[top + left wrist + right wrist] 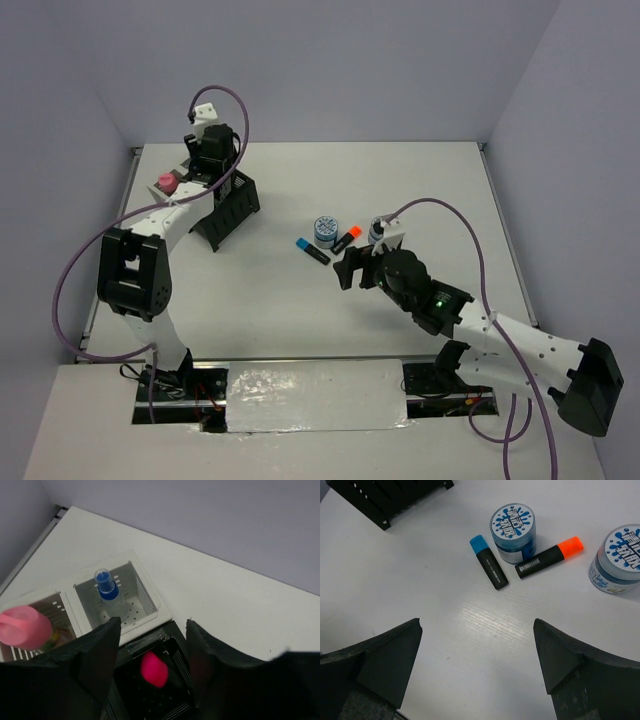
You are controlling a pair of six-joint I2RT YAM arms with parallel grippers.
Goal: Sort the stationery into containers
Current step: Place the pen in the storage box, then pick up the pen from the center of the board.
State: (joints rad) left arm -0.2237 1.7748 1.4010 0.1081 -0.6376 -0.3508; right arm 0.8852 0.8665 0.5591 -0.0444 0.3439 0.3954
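The left gripper (152, 630) is hovering, jaws apart and empty, over the black mesh organiser (155, 700), where a pink stick (152, 669) is lying in one compartment. Beside the organiser, a white basket (142, 592) is holding the blue-capped bottle (106, 587). The right gripper (477, 650), also spread wide and empty, is hanging near two patterned tins (513, 527). Their blue lid lettering is too stylised to read. A blue-capped marker (489, 562) and an orange-capped marker (549, 557) are lying just beside the nearer tin.

Beyond the right hand (477, 625), two blue-and-white splash-patterned tins (513, 532), a blue-capped black marker (489, 569), an orange-capped black marker (548, 557); under the left hand (153, 624), a pink stick (153, 669)
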